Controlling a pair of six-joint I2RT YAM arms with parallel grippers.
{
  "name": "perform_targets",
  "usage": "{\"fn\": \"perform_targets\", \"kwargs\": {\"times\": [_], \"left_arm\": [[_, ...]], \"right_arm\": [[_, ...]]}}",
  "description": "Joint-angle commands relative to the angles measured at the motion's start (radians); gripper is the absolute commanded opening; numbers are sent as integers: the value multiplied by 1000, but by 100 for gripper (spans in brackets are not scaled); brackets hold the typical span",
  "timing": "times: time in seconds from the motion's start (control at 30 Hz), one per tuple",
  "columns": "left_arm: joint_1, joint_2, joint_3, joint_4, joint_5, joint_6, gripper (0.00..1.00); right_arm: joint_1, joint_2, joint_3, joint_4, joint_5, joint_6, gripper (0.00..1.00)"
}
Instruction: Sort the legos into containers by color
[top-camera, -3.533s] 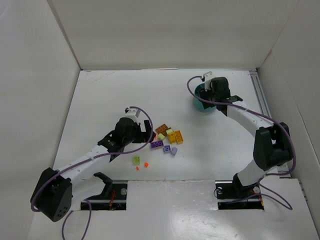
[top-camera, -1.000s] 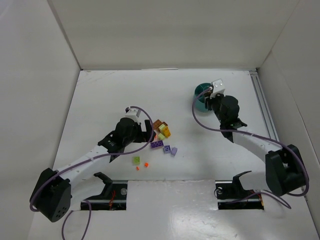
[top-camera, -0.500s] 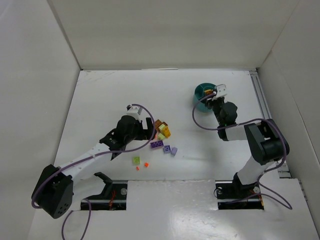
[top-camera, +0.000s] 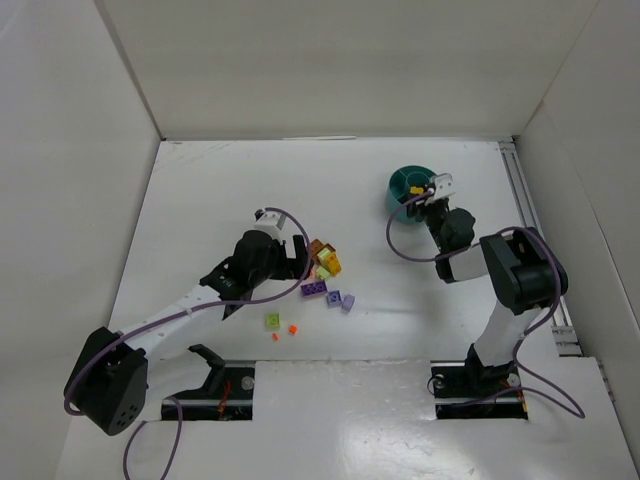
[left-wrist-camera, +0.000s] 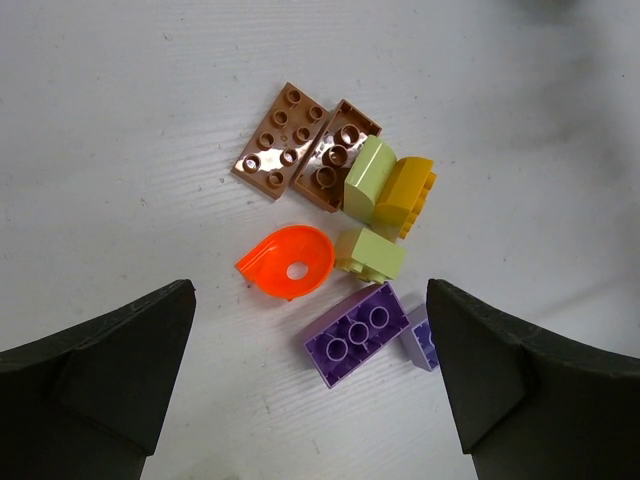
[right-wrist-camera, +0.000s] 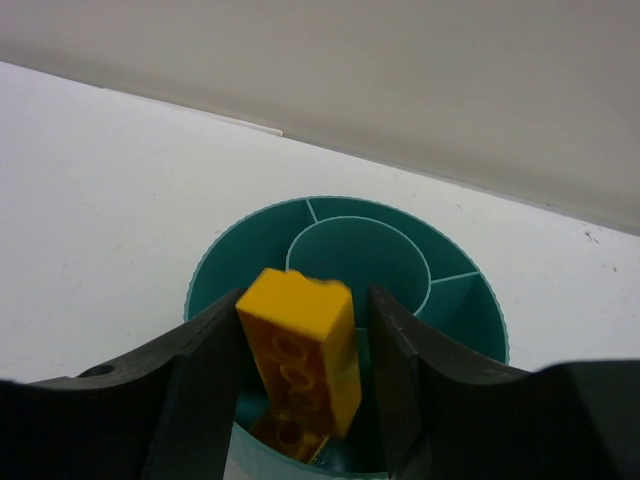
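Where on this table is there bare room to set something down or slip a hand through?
The table is bare from the back wall down to the left gripper. It is also bare between the brick pile and the teal dish. Crowded: the pile right at the left gripper, and the dish, where the right gripper hangs.

Lab test cell: white panels (top-camera: 330, 60) boxing a table (top-camera: 220, 190).

We've got a yellow brick (right-wrist-camera: 300, 350) and a divided teal dish (right-wrist-camera: 470, 320). On the white table (left-wrist-camera: 120, 120) we count two glossy brown plates (left-wrist-camera: 290, 140), three bright orange pieces (left-wrist-camera: 290, 265), pale green bricks (left-wrist-camera: 370, 255), a mustard block (left-wrist-camera: 408, 190) and purple bricks (left-wrist-camera: 357, 330).
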Motion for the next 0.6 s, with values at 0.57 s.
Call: {"fn": "perform_targets", "kwargs": {"times": [0.57], "left_arm": [[-42, 23, 115, 16, 55, 39, 100]], "right_arm": [[-15, -327, -11, -118, -13, -22, 74]]}}
